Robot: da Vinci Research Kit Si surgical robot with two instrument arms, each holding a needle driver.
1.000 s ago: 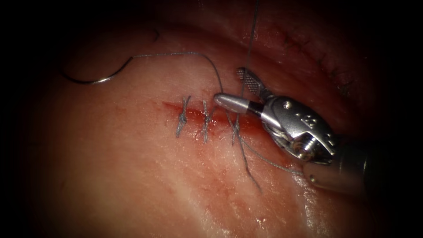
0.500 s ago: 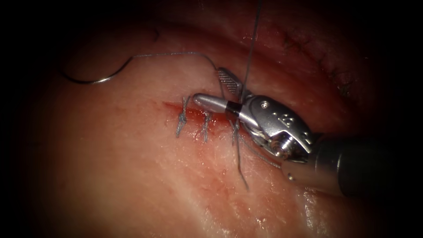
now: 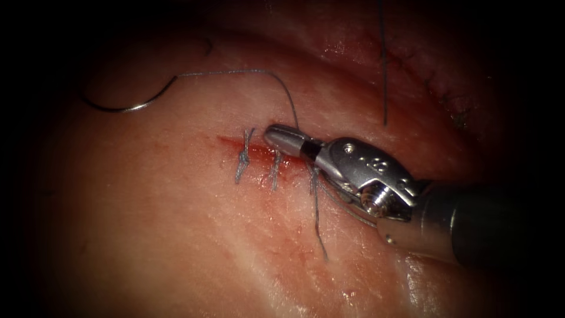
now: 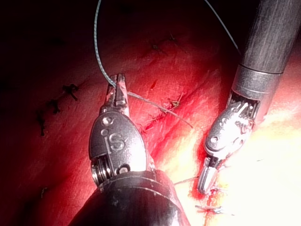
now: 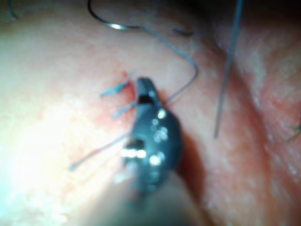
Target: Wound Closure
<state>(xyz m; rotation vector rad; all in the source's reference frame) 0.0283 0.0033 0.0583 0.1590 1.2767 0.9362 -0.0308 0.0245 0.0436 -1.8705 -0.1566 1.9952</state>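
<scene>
The right tool lies over the cut in the tissue with its jaws shut, holding nothing I can make out. The curved needle lies free on the tissue left of the cut. Its thread arcs across to the right tool's jaws. A loose strand hangs above the tissue, its end free to the right. In the left wrist view the left tool is shut on this strand, with the right tool beyond. The right wrist view shows the right tool and the needle.
Three knotted stitches cross the cut, and a long tail trails from the rightmost one. Red fluid lines the cut. An older sutured line runs at the far right.
The right tool moved left along the cut and its open jaws closed on the taut strand. That strand now hangs free with a loose end, shifted to the right.
</scene>
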